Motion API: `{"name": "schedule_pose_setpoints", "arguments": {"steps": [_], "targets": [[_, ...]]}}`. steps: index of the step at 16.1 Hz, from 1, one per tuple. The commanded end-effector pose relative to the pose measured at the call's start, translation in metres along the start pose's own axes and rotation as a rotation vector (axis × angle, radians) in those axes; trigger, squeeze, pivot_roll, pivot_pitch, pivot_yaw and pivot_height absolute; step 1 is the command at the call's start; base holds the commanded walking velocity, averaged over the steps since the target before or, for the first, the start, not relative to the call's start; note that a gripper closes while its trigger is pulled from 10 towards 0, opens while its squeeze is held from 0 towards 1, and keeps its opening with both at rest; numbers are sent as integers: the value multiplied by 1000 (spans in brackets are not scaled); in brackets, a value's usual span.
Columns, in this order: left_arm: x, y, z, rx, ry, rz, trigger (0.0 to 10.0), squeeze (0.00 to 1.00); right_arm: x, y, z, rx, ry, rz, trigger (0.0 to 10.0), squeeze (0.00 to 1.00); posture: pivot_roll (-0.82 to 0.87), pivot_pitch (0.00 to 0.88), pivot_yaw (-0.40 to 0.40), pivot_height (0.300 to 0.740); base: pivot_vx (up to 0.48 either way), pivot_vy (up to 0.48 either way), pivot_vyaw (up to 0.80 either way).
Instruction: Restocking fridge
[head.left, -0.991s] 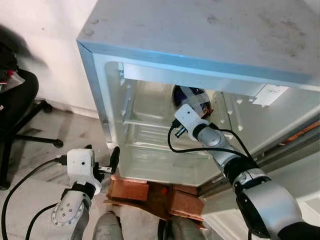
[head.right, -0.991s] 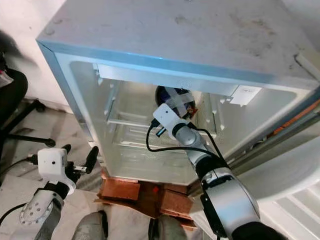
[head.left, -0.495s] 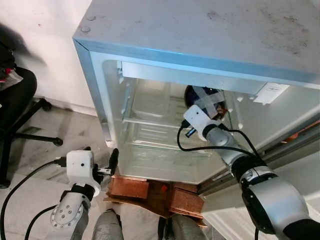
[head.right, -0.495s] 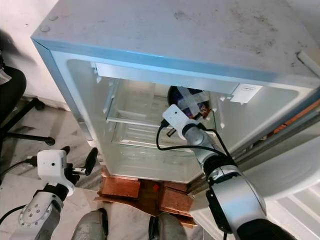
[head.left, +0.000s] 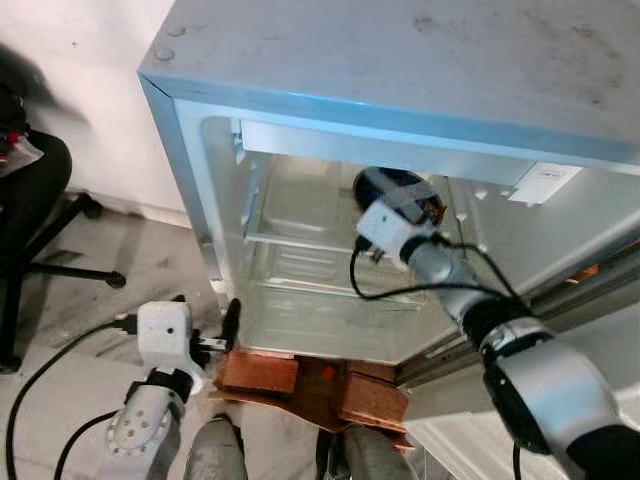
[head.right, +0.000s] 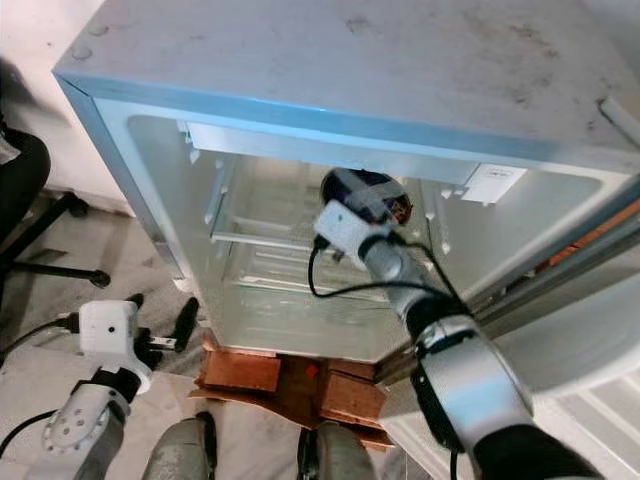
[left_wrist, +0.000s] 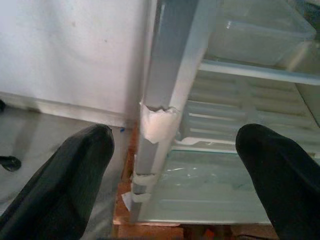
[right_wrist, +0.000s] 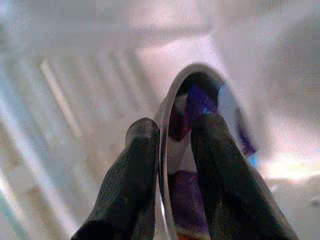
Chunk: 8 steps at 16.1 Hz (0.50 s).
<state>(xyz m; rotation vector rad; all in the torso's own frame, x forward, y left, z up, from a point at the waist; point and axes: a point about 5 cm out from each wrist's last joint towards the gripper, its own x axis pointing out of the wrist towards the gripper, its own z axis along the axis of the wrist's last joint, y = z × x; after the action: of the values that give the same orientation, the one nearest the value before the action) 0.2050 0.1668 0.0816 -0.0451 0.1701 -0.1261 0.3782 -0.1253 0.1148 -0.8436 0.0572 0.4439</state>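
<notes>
Fridge (head.left: 400, 70) is seen open from above, raised on brick-like blocks (head.left: 262, 373); interior is white, with a glass shelf (head.left: 300, 245) and a clear drawer (left_wrist: 260, 30) visible. Right gripper (head.left: 412, 203) is reached inside the upper compartment, above the glass shelf; its fingers (right_wrist: 142, 170) are clenched on the rim of a dark round bowl-like container (head.left: 395, 187), one finger on each side of the rim; purple and blue contents are seen inside it, not identifiable. Container is held in the air near the fridge's back wall; contact with any shelf cannot be told. Left gripper (head.left: 228, 325) is held low outside the fridge, near its front left edge (left_wrist: 160, 100); its fingers (left_wrist: 70, 185) are spread apart, nothing between them. An office chair base (head.left: 60, 270) is seen on the floor (head.left: 130, 250) to the left.
</notes>
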Motion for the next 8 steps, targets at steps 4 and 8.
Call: {"name": "schedule_pose_setpoints", "arguments": {"steps": [4,8], "targets": [[4,-1,0,19,22,-24,10000,0,-10,-15,-8,90,-73,-17,10000,1000,177,218,-69,740,0,0,0],[20,7,-8,36,100,-55,10000,0,-31,-7,-32,296,-110,-22,10000,1000,169,157,-65,740,0,0,0]]}}
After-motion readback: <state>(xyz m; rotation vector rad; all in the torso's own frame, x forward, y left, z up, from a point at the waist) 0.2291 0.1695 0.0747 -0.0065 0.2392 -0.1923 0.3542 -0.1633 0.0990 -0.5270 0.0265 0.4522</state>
